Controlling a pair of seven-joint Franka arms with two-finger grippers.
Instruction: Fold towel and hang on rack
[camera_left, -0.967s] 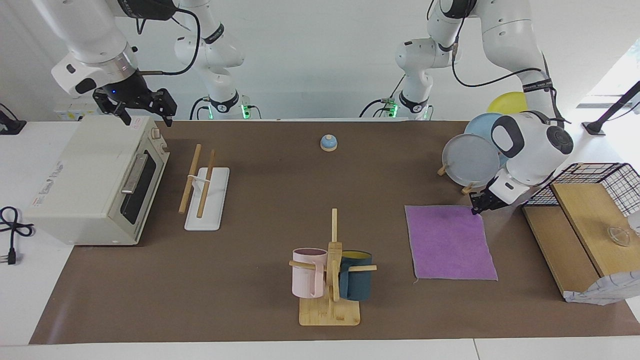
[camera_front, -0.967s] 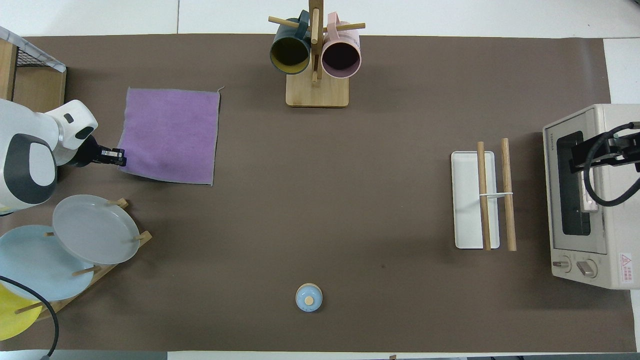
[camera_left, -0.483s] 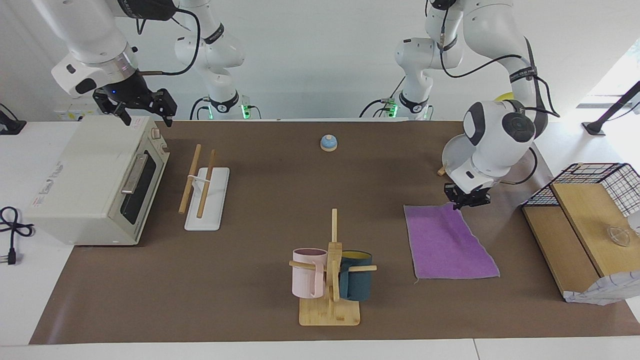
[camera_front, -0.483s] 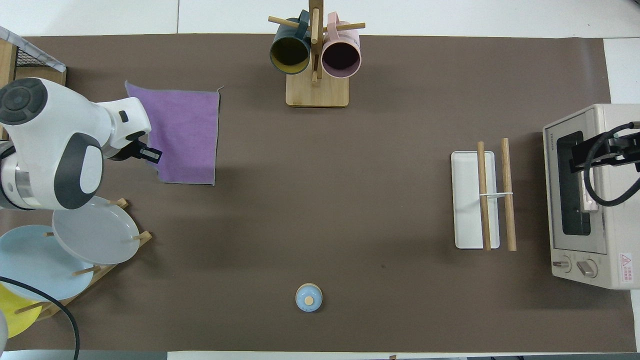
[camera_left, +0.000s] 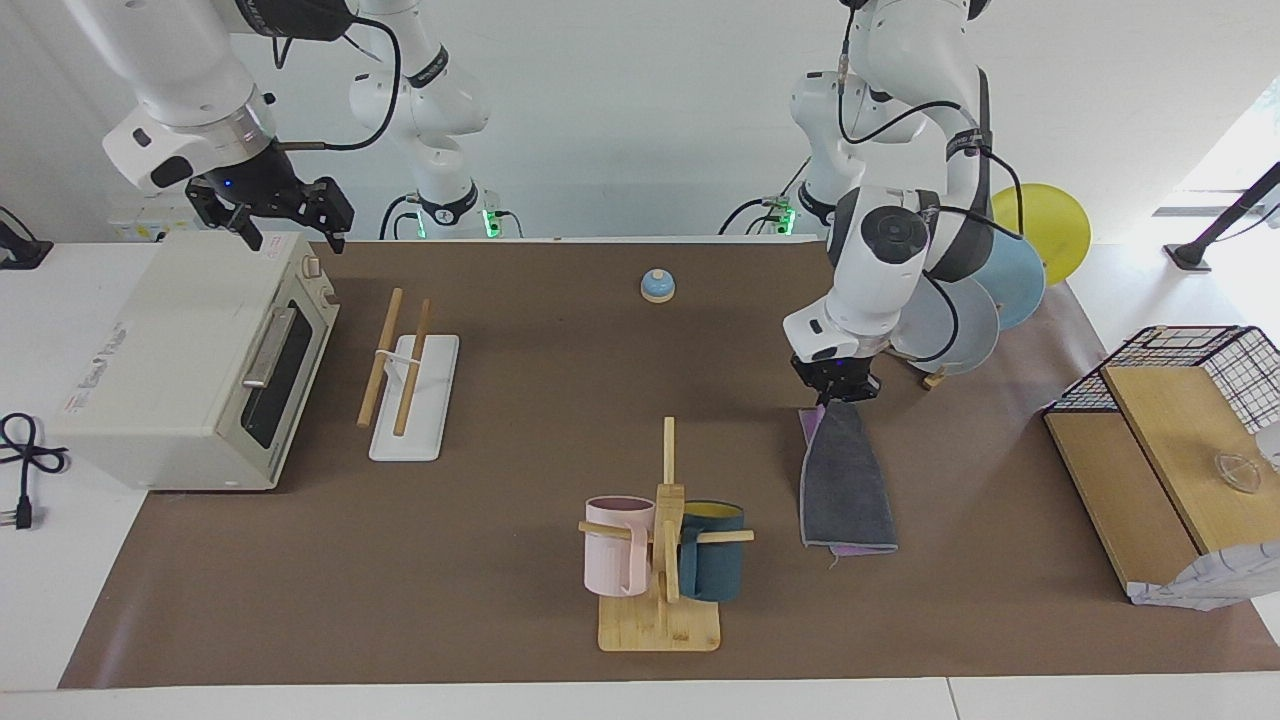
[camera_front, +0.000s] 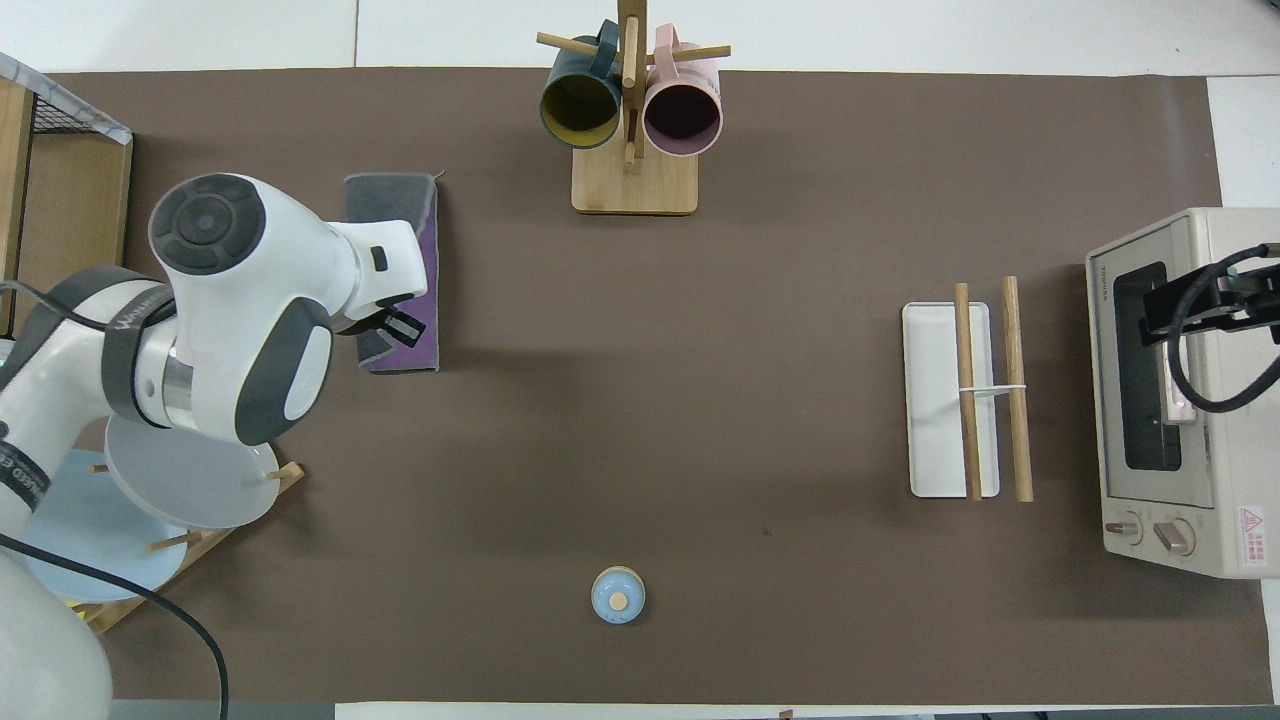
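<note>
I see my left gripper (camera_left: 838, 392) pinching a corner of the towel (camera_left: 843, 482), jaws clamped on it; the cloth lies half folded, grey face up, beside the mug tree (camera_left: 662, 560). Open worktop (camera_left: 540, 380) separates it from the rack (camera_left: 408, 385). My right gripper (camera_left: 285, 215) waits over the oven (camera_left: 190, 365), jaws spread.

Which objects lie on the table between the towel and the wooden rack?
Both views show only bare brown mat between the purple-and-grey towel and the two-rod wooden rack; the bamboo mug tree stands farther from the robots.
</note>
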